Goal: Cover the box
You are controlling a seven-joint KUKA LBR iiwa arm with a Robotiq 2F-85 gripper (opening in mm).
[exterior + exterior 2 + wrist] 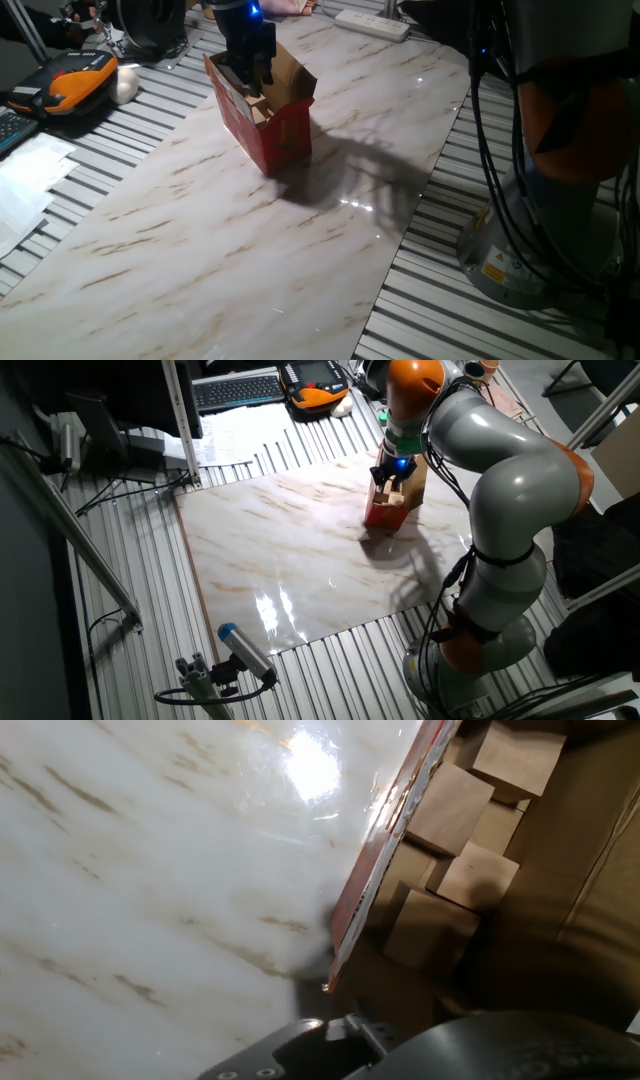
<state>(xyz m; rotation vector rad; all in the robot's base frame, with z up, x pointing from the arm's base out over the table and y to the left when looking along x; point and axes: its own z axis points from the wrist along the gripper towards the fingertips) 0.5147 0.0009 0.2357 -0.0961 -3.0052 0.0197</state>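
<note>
The red box (pixel 280 135) stands open on the marble tabletop (pixel 200 250), its brown flaps raised. My gripper (pixel 250 75) reaches down into the box's open top, close to its left wall and flap. In the other fixed view the gripper (pixel 392 478) sits right above the box (pixel 385 513). The hand view looks down the box's red wall (pixel 385 850) and shows several wooden blocks (pixel 450 810) lying inside on the brown bottom. Only part of the gripper body shows at the bottom of that view, and the fingertips' spacing is not clear.
An orange-and-black device (pixel 75 80), a white lump (pixel 126 85) and papers (pixel 25 175) lie left of the marble slab. A white power strip (pixel 372 24) lies at the back. The arm's base (pixel 530 250) and cables stand on the right. A camera (pixel 245 652) stands near the front edge.
</note>
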